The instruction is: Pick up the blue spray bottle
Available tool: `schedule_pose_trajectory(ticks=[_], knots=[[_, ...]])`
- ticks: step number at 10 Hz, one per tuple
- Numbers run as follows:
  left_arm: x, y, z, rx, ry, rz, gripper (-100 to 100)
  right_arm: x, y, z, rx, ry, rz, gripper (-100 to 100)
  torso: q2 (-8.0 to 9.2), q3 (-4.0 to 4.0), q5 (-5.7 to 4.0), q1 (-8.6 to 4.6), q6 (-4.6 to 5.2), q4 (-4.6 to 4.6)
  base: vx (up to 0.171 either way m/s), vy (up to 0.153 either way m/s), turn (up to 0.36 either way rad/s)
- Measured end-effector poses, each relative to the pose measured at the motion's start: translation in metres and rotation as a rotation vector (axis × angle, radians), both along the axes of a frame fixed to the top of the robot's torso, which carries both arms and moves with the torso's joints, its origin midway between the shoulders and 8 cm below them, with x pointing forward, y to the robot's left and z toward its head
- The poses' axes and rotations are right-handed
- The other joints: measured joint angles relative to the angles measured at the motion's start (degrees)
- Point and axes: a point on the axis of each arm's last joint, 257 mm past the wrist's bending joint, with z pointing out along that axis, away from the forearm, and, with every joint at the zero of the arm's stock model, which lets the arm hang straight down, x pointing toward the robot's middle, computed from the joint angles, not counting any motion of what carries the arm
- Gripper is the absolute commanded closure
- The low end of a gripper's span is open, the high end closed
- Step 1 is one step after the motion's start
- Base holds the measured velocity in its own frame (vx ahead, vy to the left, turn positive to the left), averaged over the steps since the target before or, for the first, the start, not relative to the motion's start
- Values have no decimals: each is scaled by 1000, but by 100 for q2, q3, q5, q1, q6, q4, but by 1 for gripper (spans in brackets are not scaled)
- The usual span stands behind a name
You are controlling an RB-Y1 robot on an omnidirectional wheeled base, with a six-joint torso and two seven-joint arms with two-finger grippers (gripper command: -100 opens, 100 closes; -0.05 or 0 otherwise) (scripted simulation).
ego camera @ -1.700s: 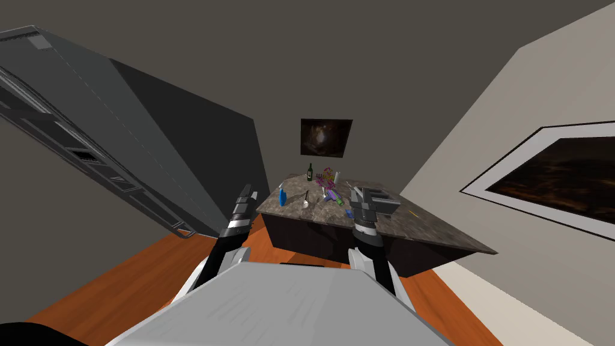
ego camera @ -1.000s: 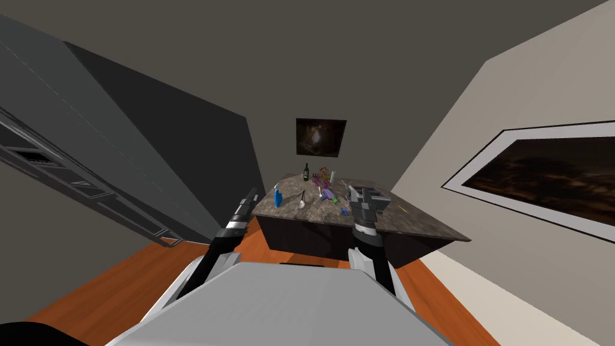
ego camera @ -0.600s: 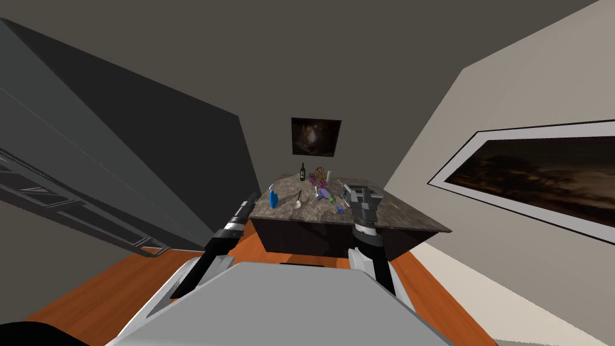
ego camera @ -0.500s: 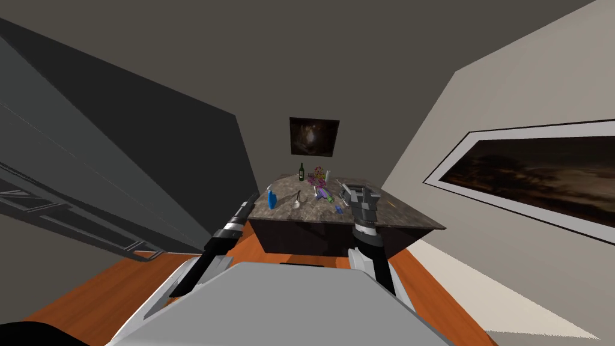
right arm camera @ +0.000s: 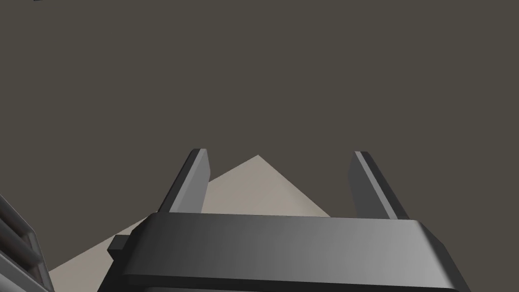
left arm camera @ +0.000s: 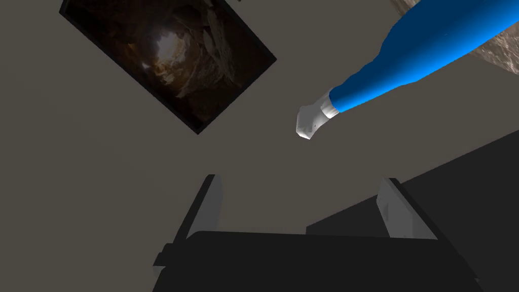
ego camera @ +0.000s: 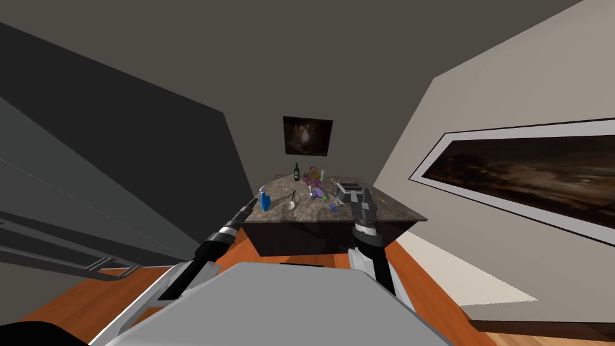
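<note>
So this is the approach stage, nothing grabbed yet. The blue spray bottle point(ego camera: 265, 200) stands upright at the near left corner of the bench point(ego camera: 384, 207), well apart from the jumble further back: a dark green bottle point(ego camera: 296, 171) at the far edge, a bright tangle of small stuff point(ego camera: 313, 180) mid-bench, and a grey boxy thing point(ego camera: 347, 188) to the right.

The left claw point(left arm camera: 300, 178) is spread wide with nothing in it. In its wrist view the bottle sits beyond the fingertips and off to one side, not between them. The right claw point(right arm camera: 280, 152) is wide open too, holding nothing, and hangs over the near right part of the bench.

My guess for the next move: the left arm has to swing across so the bottle lines up in the gap, push forward until the fingers flank it, then squeeze.

Shape-wise, the bottle is smooth and glossy, with a fat body tapering into a narrow neck and a lumpy white spray head point(left arm camera: 311, 119). I'd grip the body, since the taper looks slippery. The bench top is mottled grey-brown, stone-looking, over a dark base.
</note>
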Motion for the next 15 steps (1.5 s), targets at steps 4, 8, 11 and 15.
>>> schedule_pose_trajectory(ticks=[4,8,11,15], knots=[[-4,22,-23,99,104,19,-100,0,0,0,0,0,0,0,0,0,0,3,-1,0,9,-26,-99],[-8,48,-48,205,207,43,-100,0,0,0,0,0,0,0,-1,-1,0,1,-1,0,10,-30,-104],[-13,73,-61,298,287,62,-100,0,0,0,0,0,0,0,-2,-1,0,2,-1,0,13,-29,-113],[-23,112,-76,440,397,91,-100,0,0,0,0,0,0,0,-3,-2,0,0,-2,-1,16,-31,-118]])
